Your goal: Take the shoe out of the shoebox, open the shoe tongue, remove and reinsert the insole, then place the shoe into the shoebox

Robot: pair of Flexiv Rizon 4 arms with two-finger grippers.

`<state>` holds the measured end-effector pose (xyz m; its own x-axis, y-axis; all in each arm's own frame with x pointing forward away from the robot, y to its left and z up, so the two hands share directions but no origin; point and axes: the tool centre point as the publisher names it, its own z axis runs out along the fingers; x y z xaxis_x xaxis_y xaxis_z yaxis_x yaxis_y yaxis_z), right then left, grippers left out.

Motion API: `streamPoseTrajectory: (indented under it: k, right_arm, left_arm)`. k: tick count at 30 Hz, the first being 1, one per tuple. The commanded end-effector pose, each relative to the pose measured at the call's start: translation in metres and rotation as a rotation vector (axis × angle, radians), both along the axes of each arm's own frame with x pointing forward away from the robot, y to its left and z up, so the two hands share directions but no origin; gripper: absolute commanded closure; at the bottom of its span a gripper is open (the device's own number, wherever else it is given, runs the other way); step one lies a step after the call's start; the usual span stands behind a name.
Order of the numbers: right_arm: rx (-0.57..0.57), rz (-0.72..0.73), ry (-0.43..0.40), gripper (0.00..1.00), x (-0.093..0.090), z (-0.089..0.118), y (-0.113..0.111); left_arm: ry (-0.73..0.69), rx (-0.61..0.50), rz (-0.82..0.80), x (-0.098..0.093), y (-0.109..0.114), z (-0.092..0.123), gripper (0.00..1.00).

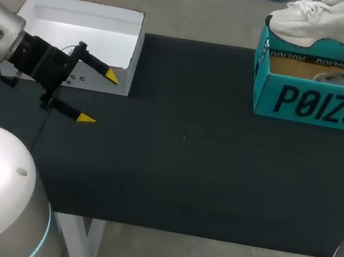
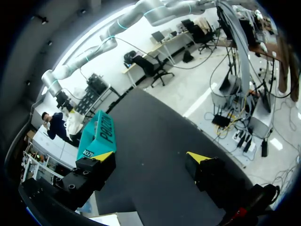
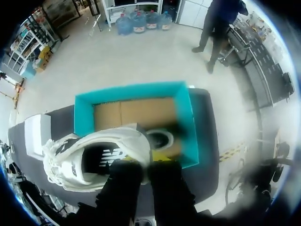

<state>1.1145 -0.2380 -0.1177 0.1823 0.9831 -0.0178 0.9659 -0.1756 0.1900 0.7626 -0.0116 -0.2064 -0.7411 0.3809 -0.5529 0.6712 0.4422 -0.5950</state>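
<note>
In the head view, the left hand [image 1: 98, 98] sits at the left of the frame over the black counter [image 1: 185, 170], its fingers wide apart, beside a white lid [image 1: 77, 23]. At upper right, a white shoe [image 1: 322, 22] hangs above the teal shoebox [image 1: 321, 104]. The left wrist view shows those fingers spread and holding nothing, with the shoebox far ahead. In the right wrist view, the right hand [image 3: 146, 162] is clamped on the shoe's heel end, over the open shoebox.
</note>
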Motion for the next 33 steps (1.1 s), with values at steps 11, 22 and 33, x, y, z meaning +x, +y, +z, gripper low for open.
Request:
streamPoseTrajectory:
  k: [11, 22, 33]
  right_arm:
    - [0.036, -0.183, -0.042, 1.00, 0.019, -0.045, -0.048]
    - [-0.013, -0.219, -0.051, 1.00, 0.036, -0.076, -0.060]
    - [-0.028, -0.251, -0.073, 1.00, 0.052, -0.090, -0.065]
  left_arm:
    - [0.001, 0.004, 0.000, 0.000, 0.000, 0.001, 0.00]
    - [0.001, 0.004, 0.000, 0.000, 0.000, 0.001, 0.00]
    - [0.001, 0.004, 0.000, 0.000, 0.000, 0.001, 0.00]
